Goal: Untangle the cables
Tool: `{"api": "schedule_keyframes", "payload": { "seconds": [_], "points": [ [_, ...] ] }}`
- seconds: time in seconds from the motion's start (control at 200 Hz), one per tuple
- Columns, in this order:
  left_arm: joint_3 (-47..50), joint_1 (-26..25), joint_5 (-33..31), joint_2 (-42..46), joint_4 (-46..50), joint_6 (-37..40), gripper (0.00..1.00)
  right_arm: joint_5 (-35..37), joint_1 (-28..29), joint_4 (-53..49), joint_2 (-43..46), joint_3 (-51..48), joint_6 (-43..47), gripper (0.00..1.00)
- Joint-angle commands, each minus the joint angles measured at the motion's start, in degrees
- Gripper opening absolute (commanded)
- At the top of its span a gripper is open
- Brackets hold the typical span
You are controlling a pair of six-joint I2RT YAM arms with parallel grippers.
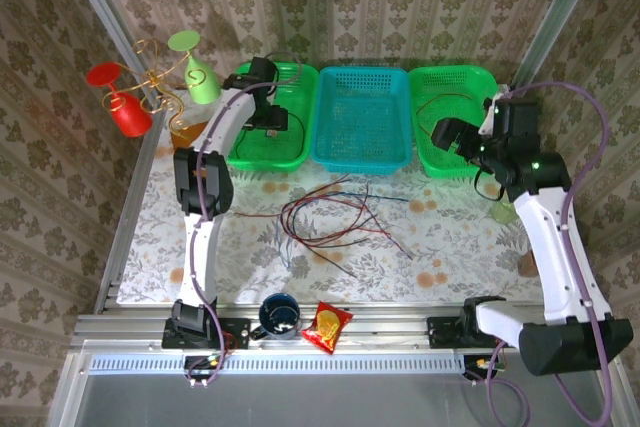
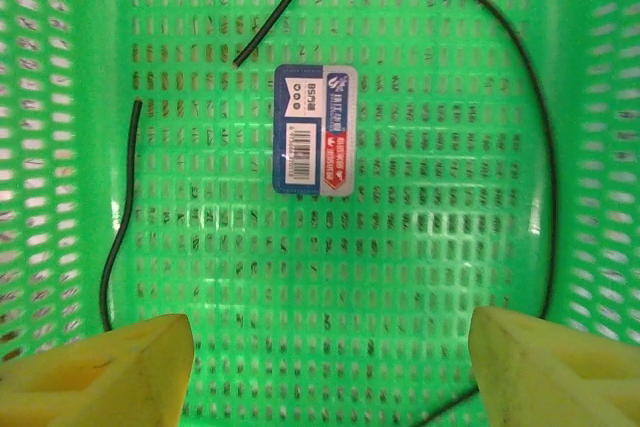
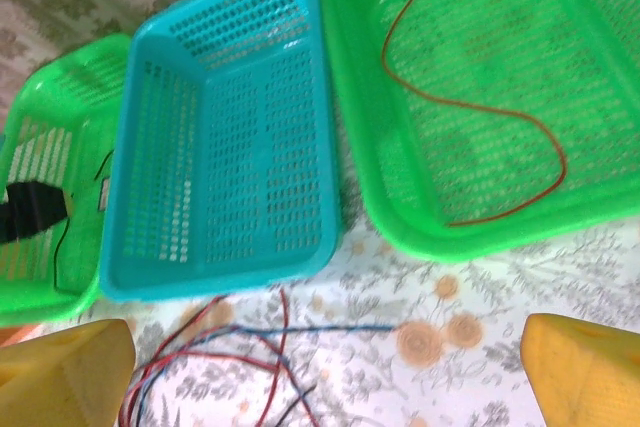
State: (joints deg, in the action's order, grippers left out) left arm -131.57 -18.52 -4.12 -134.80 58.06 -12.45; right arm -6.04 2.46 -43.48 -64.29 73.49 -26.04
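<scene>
A loose tangle of red, black and blue cables [image 1: 335, 217] lies on the flowered table in front of the baskets; it is also in the right wrist view as cables [image 3: 230, 352]. One black cable [image 2: 545, 147] curves over the floor of the left green basket [image 1: 270, 159], under my left gripper [image 2: 330, 372], which is open with nothing between its yellow fingers. One red cable [image 3: 480, 107] lies in the right green basket [image 1: 455, 173]. My right gripper [image 3: 325, 377] is open and empty, hovering over the table by that basket's front edge.
An empty blue basket [image 1: 360, 161] stands between the two green ones. A gold stand with a red cup [image 1: 128, 112] and a green cup [image 1: 200, 77] is at the back left. A blue mug [image 1: 280, 313] and a snack packet [image 1: 326, 327] sit at the near edge.
</scene>
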Motion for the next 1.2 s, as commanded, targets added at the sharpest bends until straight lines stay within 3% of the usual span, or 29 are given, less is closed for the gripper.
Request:
{"api": "schedule_keyframes", "payload": {
  "seconds": [0.0,0.325,0.455,0.59,0.74,0.935,1.195],
  "points": [
    [2.5,-3.6,-1.0,10.4,1.8,-0.8,0.73,0.9,4.1,-2.7,2.5,-4.3,-4.9,0.99],
    [30.2,-15.1,2.6,33.6,-7.1,-3.0,0.73,8.3,21.6,3.9,9.3,-21.6,-22.5,0.97],
    [42.0,-19.1,6.0,40.3,-12.1,-5.0,0.71,11.9,25.5,5.4,10.2,-26.6,-28.6,0.95],
    [54.5,-22.5,8.6,46.4,-19.6,-8.0,0.69,14.7,25.9,3.4,10.4,-29.1,-32.3,0.93],
    [63.5,-24.6,9.9,50.4,-25.5,-10.5,0.69,13.6,25.9,7.2,10.1,-32.1,-28.7,0.84],
    [70.8,-25.4,11.6,52.9,-31.2,-15.4,0.67,12.7,26.2,7.8,3.0,-32.7,-20.5,0.63],
    [77.6,-25.6,10.3,57.4,-36.3,-20.1,0.63,12.5,27.1,10.5,-6.5,-32.8,-10.0,0.54]
  ]
}}
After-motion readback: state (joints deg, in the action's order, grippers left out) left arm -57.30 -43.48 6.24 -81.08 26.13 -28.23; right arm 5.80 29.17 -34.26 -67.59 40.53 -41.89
